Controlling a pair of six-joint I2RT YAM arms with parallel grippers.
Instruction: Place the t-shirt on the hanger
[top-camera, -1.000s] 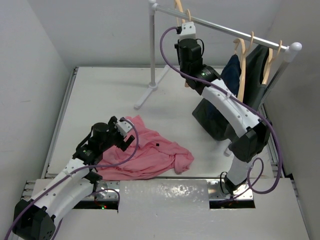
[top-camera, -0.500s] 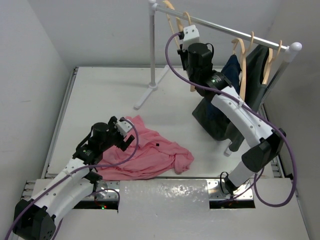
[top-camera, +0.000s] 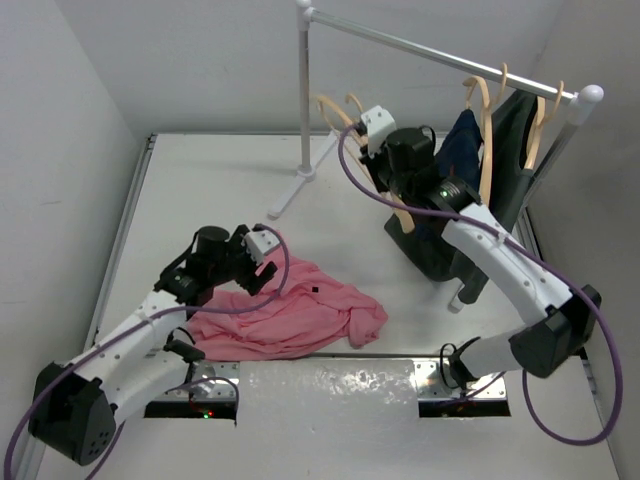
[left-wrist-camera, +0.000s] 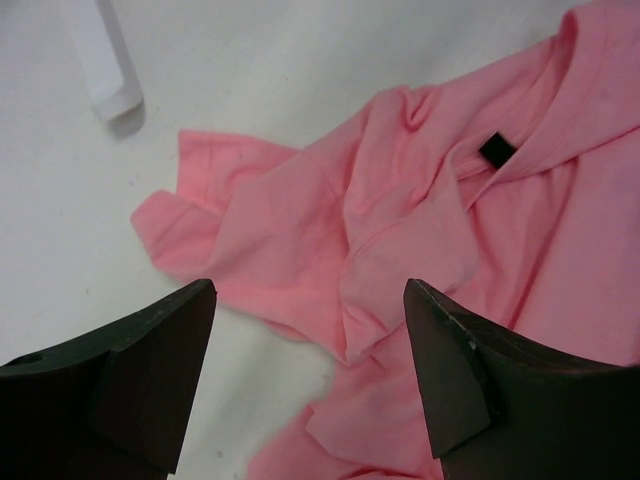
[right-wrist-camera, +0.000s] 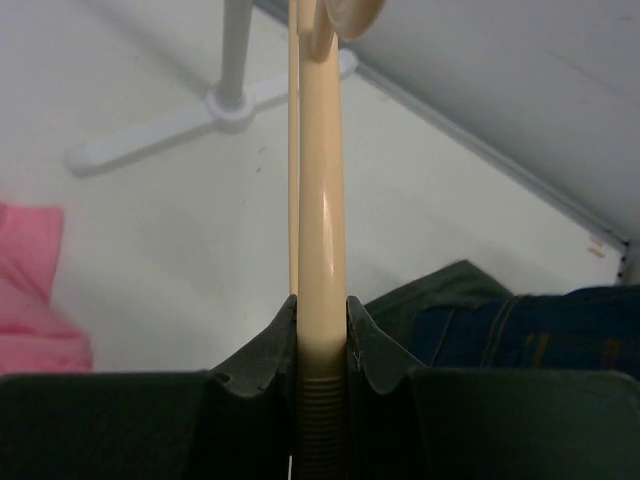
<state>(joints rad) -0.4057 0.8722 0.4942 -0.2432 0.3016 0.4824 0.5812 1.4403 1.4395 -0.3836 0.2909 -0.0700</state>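
While I watch from the overhead camera, the left arm reaches forward over the white table with its elbow bent; the left gripper tips down above the far-left part of the crumpled salmon-pink cotton t-shirt, which lies on the table ahead of the bases. The right arm stretches up and back; the right gripper sits below the metal rail, clamped on the pale tan wooden hanger, which is clear of the rail and beside the dark navy garment.

On the left wrist camera, the jaws stand apart with nothing between them, over a folded sleeve; the fingers look clear of the cloth.

On the right wrist camera, both jaws pinch the hanger's shaft upright; the t-shirt shows at lower left.
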